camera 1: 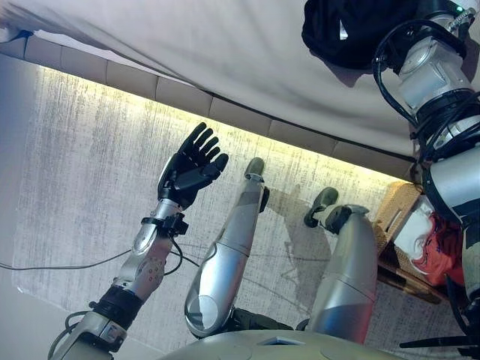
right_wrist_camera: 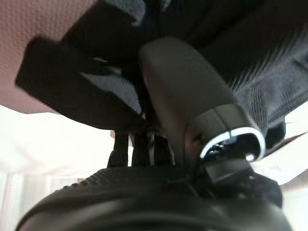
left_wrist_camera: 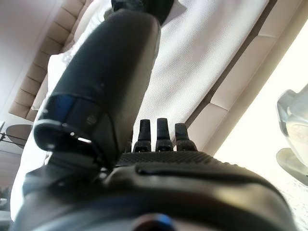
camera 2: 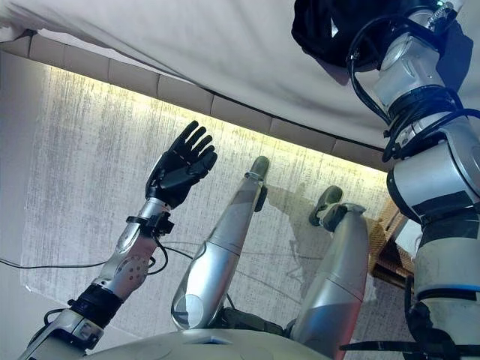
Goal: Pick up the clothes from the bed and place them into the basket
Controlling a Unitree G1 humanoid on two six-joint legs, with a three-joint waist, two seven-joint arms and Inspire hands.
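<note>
Item: black garment (camera 1: 341, 30), bunched in a loose heap on the white bed sheet (camera 1: 225, 52), near the bed's front edge and towards its right end. It appears to be the only clothing left on the visible part of the bed.

Right hand (right_wrist_camera: 183, 91): reaching into the heap. The right wrist view shows its thumb lying across dark folds and its fingers (right_wrist_camera: 137, 147) running in under the cloth; their tips are buried, so whether they have closed on the fabric cannot be told.

Left hand (camera 1: 191, 169): raised over the pale rug (camera 1: 82, 165) in front of the bed, fingers straight and spread, holding nothing, well apart from the garment.

Basket (camera 1: 397, 214): woven, on the floor at the right beside the bed's front edge, already holding white and red items (camera 1: 431, 240). It sits mostly behind the right arm.

Condition of task: judged to be at the grasp of the final piece; the carry to the basket is not yet done.

Risks:
- Only a top fold is caught, so the heap unrolls and drops onto the rug during the lift.
- The sheet is pinched along with the garment and drags up.
- A trailing end snags the basket rim and hangs outside.
</note>
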